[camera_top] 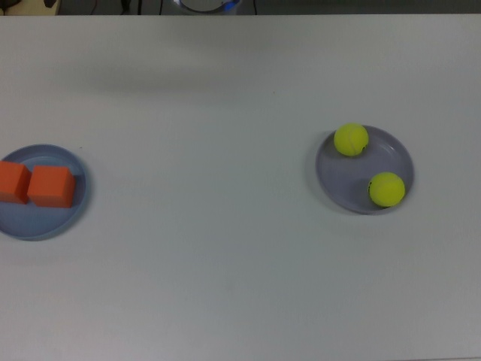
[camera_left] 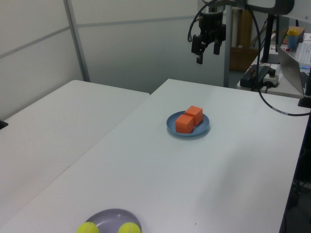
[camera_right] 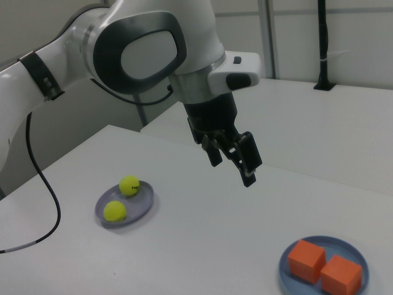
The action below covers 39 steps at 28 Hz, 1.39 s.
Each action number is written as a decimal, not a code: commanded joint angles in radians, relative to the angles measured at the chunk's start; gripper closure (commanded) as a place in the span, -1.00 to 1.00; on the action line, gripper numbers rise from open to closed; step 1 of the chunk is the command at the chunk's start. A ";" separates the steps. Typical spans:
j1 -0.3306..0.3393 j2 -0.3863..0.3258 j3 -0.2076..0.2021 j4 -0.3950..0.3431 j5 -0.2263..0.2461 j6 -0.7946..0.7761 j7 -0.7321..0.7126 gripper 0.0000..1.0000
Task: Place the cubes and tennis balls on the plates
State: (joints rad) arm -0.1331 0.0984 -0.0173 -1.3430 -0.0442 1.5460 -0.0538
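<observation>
Claw: the claw [camera_right: 232, 161] hangs high above the table [camera_top: 225, 248], fingers spread apart and empty, pointing down; in the left view [camera_left: 207, 48] it sits above and beyond the blue plate.
Arm: the white Panda arm [camera_right: 147, 55] reaches in from the right view's left, with a black cable [camera_right: 43, 203] trailing below it.
Cubes: two orange cubes [camera_top: 51, 186] [camera_top: 13, 183] sit side by side, touching, on the light blue plate [camera_top: 45, 226] at the top view's left edge; the outer cube is partly cut off by that edge.
Cubes, other views: the pair [camera_left: 184, 123] [camera_left: 194, 114] shows mid-table in the left view, and [camera_right: 306, 260] [camera_right: 340, 275] low at the right view's right.
Tennis balls: two yellow-green tennis balls [camera_top: 351, 139] [camera_top: 386, 189] rest on the lavender plate [camera_top: 349, 184] at the top view's right, apart from each other, one at the far rim, one at the near right rim.
Lettering: in the right view one ball [camera_right: 129, 185] shows dark print; the other [camera_right: 115, 211] lies just beside it on the same plate [camera_right: 141, 206].
Plates: well apart, at opposite ends of the table.
Background: a cluttered desk with cables [camera_left: 272, 73] stands behind the arm in the left view.
</observation>
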 commanded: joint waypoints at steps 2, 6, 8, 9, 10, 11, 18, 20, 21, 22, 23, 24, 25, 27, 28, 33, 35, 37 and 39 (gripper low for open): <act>0.001 -0.022 -0.003 -0.021 0.035 -0.018 0.003 -1.00; 0.000 -0.020 -0.001 -0.021 0.035 -0.017 0.003 -1.00; 0.000 -0.020 -0.001 -0.022 0.035 -0.018 0.003 -1.00; 0.000 -0.020 -0.003 -0.022 0.033 -0.018 0.003 -1.00; 0.000 -0.022 -0.004 -0.024 0.033 -0.020 0.005 -1.00; 0.000 -0.020 -0.006 -0.030 0.033 -0.026 0.005 -1.00; -0.036 -0.025 -0.006 -0.030 0.046 -0.136 0.003 -1.00; -0.036 -0.025 -0.007 -0.027 0.047 -0.150 0.005 -1.00; -0.036 -0.025 -0.007 -0.025 0.047 -0.150 0.005 -1.00; -0.036 -0.025 -0.007 -0.025 0.046 -0.150 0.005 -1.00; -0.037 -0.025 -0.009 -0.025 0.046 -0.150 0.005 -1.00; -0.037 -0.025 -0.009 -0.025 0.044 -0.150 0.005 -1.00; -0.039 -0.025 -0.009 -0.024 0.044 -0.150 0.005 -1.00; -0.055 -0.031 -0.009 -0.024 0.043 -0.149 0.003 -1.00; -0.062 -0.034 -0.007 -0.024 0.044 -0.149 0.003 -1.00; -0.066 -0.066 -0.007 -0.025 0.050 -0.153 0.005 -1.00; -0.066 -0.069 -0.007 -0.025 0.055 -0.156 0.005 -1.00; -0.066 -0.077 -0.007 -0.025 0.055 -0.155 0.005 -1.00; -0.066 -0.077 -0.007 -0.025 0.055 -0.155 0.005 -1.00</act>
State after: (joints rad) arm -0.2010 0.0527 -0.0179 -1.3494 -0.0157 1.4114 -0.0532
